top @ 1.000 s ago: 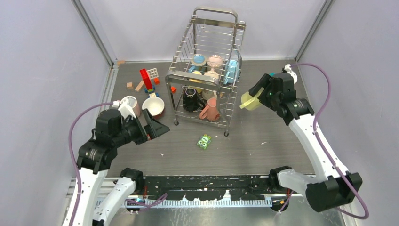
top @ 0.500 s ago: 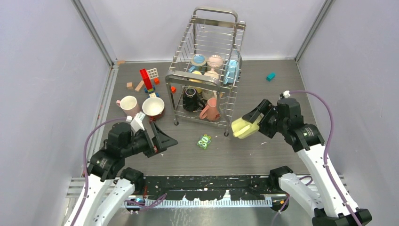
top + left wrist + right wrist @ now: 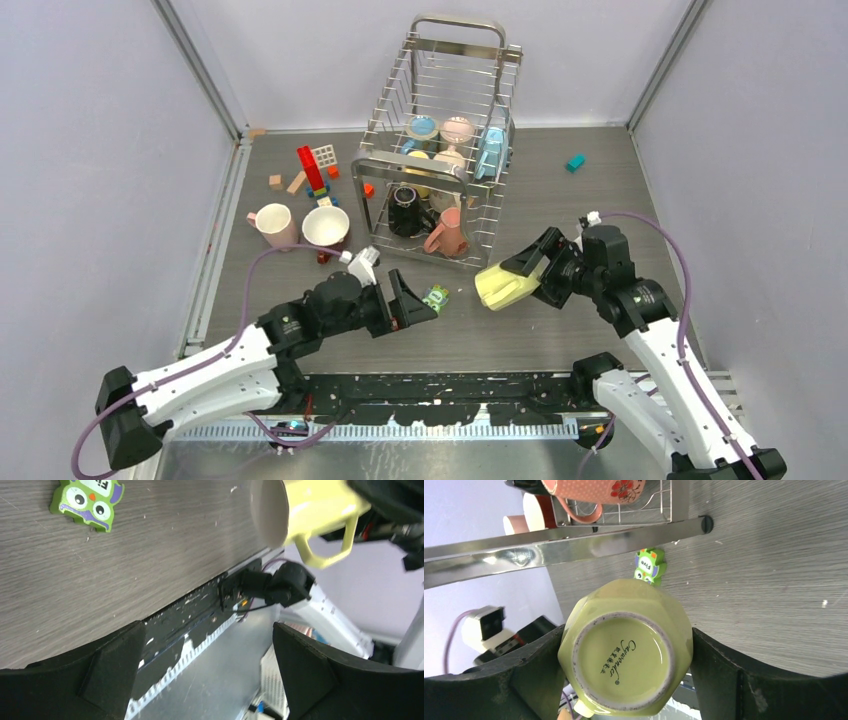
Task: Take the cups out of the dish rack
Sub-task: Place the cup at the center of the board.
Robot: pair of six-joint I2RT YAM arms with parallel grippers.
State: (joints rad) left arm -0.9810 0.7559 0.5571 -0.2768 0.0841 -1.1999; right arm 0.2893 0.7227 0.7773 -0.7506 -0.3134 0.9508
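My right gripper [image 3: 520,277] is shut on a yellow mug [image 3: 503,285], held on its side above the table right of the rack; its base fills the right wrist view [image 3: 626,662] between the fingers. The left wrist view shows the same mug [image 3: 310,510] from its mouth side. My left gripper [image 3: 408,303] is open and empty, well above the table's front, pointing at the mug. The silver wire dish rack [image 3: 437,150] stands at the back with several mugs inside, among them a black one [image 3: 405,208] and a salmon one [image 3: 447,235]. A pink mug [image 3: 272,222] and a dark red mug [image 3: 327,228] stand on the table left of the rack.
A small green owl packet [image 3: 434,298] lies on the table right by my left gripper. Coloured toy blocks [image 3: 312,170] lie at the back left and a teal block [image 3: 574,162] at the back right. Walls close in both sides.
My left gripper swung right along the table's front towards the green packet. My right gripper carried the yellow mug a little lower and further left.
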